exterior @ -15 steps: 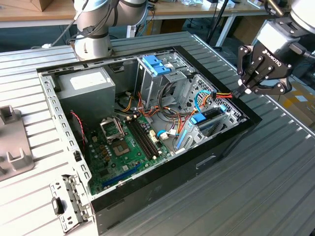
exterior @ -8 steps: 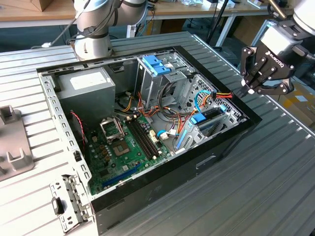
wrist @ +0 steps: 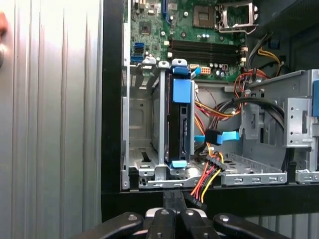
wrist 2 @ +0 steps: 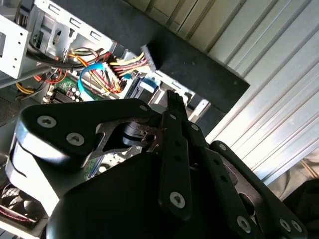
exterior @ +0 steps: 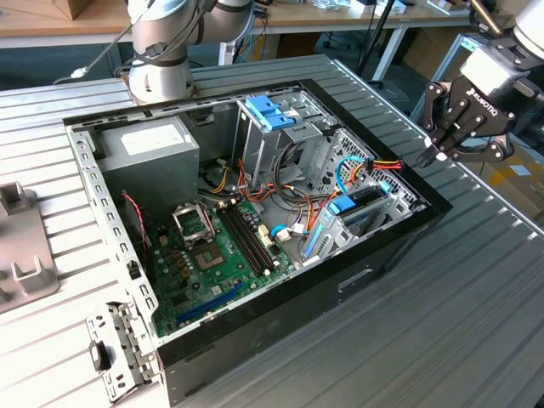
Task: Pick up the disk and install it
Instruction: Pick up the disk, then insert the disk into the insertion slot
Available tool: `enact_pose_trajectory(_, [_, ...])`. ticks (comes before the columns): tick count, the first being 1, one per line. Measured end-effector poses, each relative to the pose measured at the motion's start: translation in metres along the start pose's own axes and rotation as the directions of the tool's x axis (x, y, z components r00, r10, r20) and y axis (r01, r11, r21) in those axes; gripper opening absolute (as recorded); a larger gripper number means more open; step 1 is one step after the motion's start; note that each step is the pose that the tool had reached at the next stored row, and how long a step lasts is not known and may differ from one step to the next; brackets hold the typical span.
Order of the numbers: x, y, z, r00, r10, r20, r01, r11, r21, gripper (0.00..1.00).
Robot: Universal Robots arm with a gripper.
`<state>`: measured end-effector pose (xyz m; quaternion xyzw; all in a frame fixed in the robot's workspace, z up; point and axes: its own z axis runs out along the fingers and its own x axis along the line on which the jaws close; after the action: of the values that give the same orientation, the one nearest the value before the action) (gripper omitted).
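arm: its base (exterior: 160, 72) stands at the exterior view's left, behind the case (exterior: 280, 331); the gripper (exterior: 425, 157) hangs near the case's right rim.
claw: fingers pressed together, holding nothing.
disk: the disk (wrist: 178, 129) sits on edge inside the drive cage (wrist: 144, 149), dark body between blue rails.
hidden: the cage covers its lower end.

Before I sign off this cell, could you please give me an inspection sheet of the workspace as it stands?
Surface: ribbed metal table carrying the open computer case.
Job's things: the disk stands upright in a drive cage inside the case.
Clutter: grey moulded block and perforated metal bracket at the exterior view's left.
Grippers: end effector shut, empty, just outside the case edge nearest the disk.
Cables: red-yellow-black bundle and blue cable beside the disk.
Surroundings: desks behind the table.
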<state>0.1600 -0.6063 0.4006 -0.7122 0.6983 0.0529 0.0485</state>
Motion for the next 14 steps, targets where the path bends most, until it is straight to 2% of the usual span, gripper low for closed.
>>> enact_pose_trajectory(14, [0.0003, -0.0003, 0.0013, 1.0000, 0.000, 0.0001, 0.000, 1.0000, 0.0001, 0.11])
